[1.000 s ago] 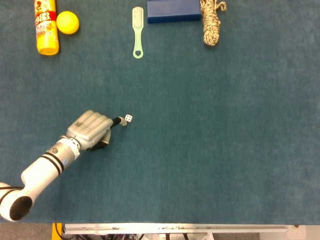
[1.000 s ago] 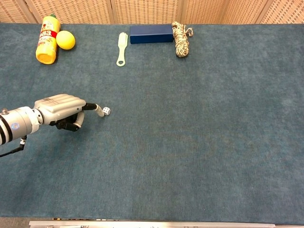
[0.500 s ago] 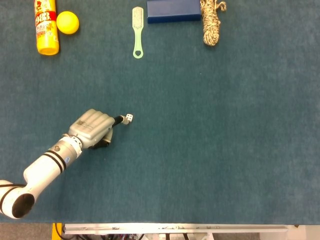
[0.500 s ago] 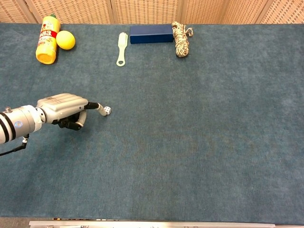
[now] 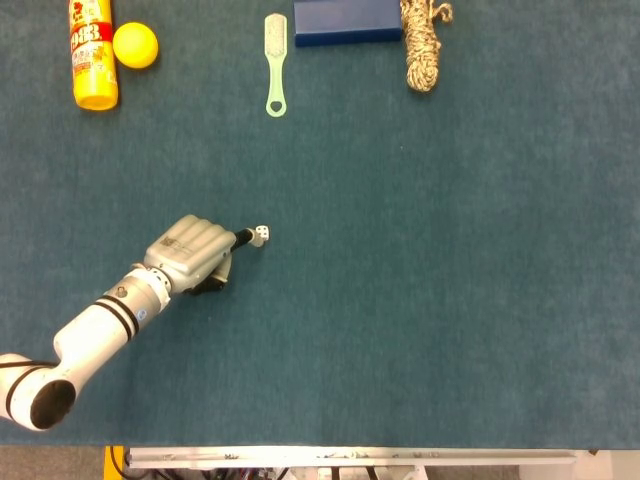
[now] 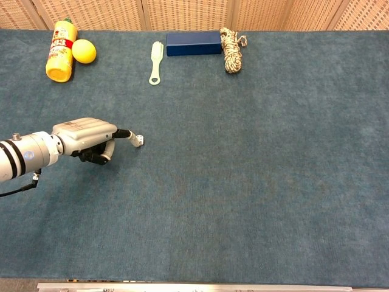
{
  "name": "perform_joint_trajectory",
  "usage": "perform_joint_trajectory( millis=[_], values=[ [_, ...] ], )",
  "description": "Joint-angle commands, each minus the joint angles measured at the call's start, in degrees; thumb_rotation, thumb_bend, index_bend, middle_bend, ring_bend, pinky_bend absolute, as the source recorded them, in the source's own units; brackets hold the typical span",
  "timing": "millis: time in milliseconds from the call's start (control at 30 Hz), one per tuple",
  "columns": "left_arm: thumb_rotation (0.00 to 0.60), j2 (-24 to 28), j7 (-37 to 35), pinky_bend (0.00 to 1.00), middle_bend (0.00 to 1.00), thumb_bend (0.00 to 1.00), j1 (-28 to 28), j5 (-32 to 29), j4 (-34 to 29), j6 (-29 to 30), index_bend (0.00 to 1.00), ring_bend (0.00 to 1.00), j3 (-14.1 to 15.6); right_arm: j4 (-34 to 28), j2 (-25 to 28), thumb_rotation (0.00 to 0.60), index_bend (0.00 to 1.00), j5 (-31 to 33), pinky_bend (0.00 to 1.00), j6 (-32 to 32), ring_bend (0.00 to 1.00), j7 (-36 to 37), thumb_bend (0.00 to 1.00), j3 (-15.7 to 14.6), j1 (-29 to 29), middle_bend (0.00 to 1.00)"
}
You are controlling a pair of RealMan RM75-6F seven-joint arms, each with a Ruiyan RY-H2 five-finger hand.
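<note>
- Blue felt covers the table (image 6: 255, 182); woven panels (image 6: 182, 13) line its far edge.
- Left hand (image 5: 190, 255) is clenched, one finger touching the die (image 5: 259, 235) left of the table's middle.
- Contact is too small to confirm; right hand unseen.
- Bottle (image 5: 90, 50) is cut off at the far left corner.

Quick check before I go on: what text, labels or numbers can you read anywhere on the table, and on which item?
Yellow bottle: red label with white characters, too blurred to read.
Die, at the left hand's fingertip: dark pips, count unclear.
Blue box, brush, ball, rope: no text visible.
</note>
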Motion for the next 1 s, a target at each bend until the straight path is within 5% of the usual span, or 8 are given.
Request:
perform_joint_trajectory(
  millis=[33, 1000],
  values=[
    [0.600, 0.05, 0.23, 0.80, 1.00, 1.00, -0.31, -0.54, 0.00, -0.06, 0.20, 0.84, -0.11, -0.01, 0.01, 0.600, 0.31, 0.08, 0.29, 0.11, 0.19, 0.12, 0.00, 0.10, -0.05, 0.29],
    [0.600, 0.61, 5.00, 0.80, 1.00, 1.00, -3.23, -5.62, -1.97, 1.26, 0.20, 0.84, -0.10, 0.13, 0.48, 0.600, 0.31, 0.76, 0.29, 0.48, 0.19, 1.18, 0.00, 0.78, -0.63, 0.29]
  ],
)
